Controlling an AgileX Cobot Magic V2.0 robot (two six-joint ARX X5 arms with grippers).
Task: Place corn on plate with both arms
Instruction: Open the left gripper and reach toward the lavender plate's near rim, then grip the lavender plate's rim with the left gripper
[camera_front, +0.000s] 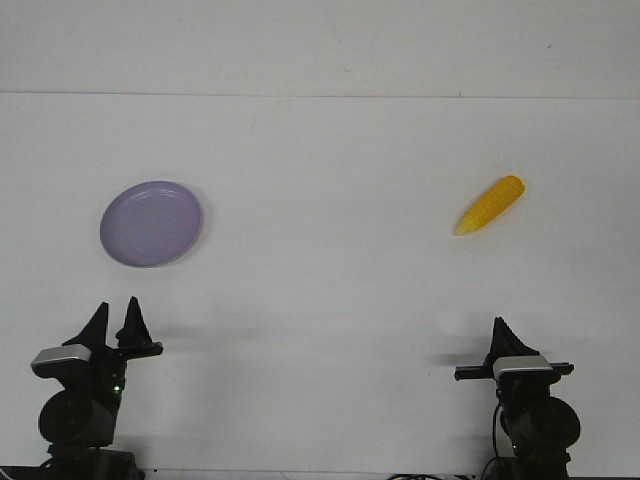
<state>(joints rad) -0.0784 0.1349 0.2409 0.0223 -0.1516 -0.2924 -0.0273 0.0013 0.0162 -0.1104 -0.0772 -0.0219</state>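
We see the plate (151, 223) lying bare on the white desk (330, 280), and the corn (490, 205) lies on the desk well apart from the plate, off to its right, tilted with its pointed tip toward the near edge. Nearer than the plate, our left hand (115, 325) stands with its prongs spread and holds nothing. Far to the plate's right and nearer, our right hand (500, 338) also holds nothing, and it is shut.
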